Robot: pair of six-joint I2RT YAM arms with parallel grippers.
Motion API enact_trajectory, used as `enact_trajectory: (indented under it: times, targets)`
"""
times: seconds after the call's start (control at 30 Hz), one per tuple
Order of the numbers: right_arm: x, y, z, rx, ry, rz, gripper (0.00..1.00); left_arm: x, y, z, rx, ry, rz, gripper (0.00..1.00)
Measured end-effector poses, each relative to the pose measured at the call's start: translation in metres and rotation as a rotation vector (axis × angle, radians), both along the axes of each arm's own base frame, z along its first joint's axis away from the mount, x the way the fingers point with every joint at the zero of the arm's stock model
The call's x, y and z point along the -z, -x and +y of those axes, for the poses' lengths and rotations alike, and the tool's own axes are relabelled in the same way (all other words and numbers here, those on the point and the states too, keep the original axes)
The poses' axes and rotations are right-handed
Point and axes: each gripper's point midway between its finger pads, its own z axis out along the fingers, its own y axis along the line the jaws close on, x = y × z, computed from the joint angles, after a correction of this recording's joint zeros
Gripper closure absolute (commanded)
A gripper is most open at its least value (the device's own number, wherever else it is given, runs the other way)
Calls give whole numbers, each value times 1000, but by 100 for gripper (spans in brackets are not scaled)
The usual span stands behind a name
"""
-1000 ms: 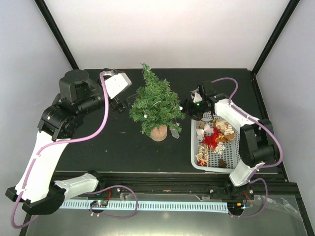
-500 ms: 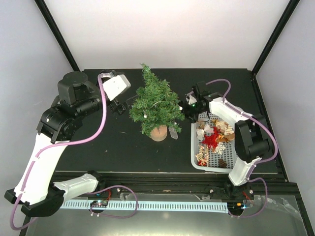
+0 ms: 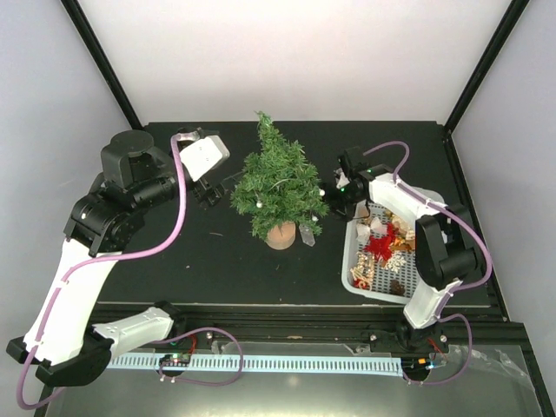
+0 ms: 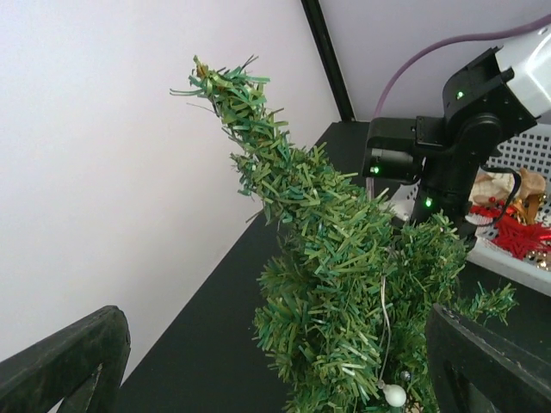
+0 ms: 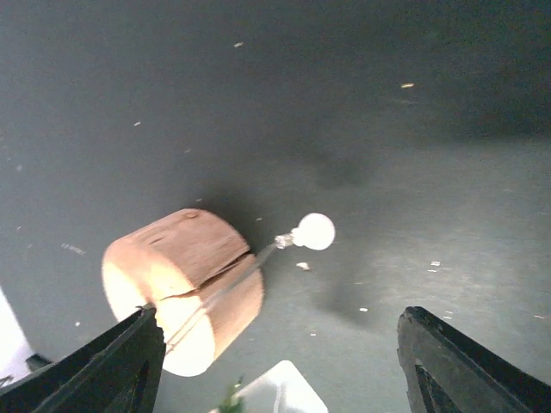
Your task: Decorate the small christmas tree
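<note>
Flanking the tree (image 3: 278, 187) with open, empty jaws, the left gripper (image 3: 215, 188) and right gripper (image 3: 334, 199) could bump it and tip it.

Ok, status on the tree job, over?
Left gripper open, left of tree. Right gripper open, low at tree's right side. Tree standing, white bauble on it. Basket close beside right gripper.

— What's at the far side?
— A plain pale back wall (image 3: 295, 52), with two black posts (image 3: 95, 61) slanting up its corners.
— And underneath?
— A matte black tabletop (image 3: 191, 261), dust-flecked, evenly lit, with soft shadows. A dark rail (image 3: 287, 323) runs along the near edge.
</note>
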Motion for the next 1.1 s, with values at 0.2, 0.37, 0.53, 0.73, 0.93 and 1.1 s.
enact_trajectory:
  times: [0.2,0.37,0.53,0.73,0.93,1.1]
  targets:
    - [7,-4,-37,87,105,20,24,4,2,0,4,2,11,7]
    - [9,-8,-66,144,168,26,23,4,4,1,5,4,9,7]
    - [10,-9,-75,154,156,34,23,7,4,0,8,2,18,7]
    - [19,4,-55,130,34,108,25,11,2,-2,11,-2,29,7]
    - [13,4,-42,192,-64,168,26,15,-3,-4,11,-9,43,7]
    - [8,3,-41,305,-98,230,26,18,-5,-6,9,-7,58,7]
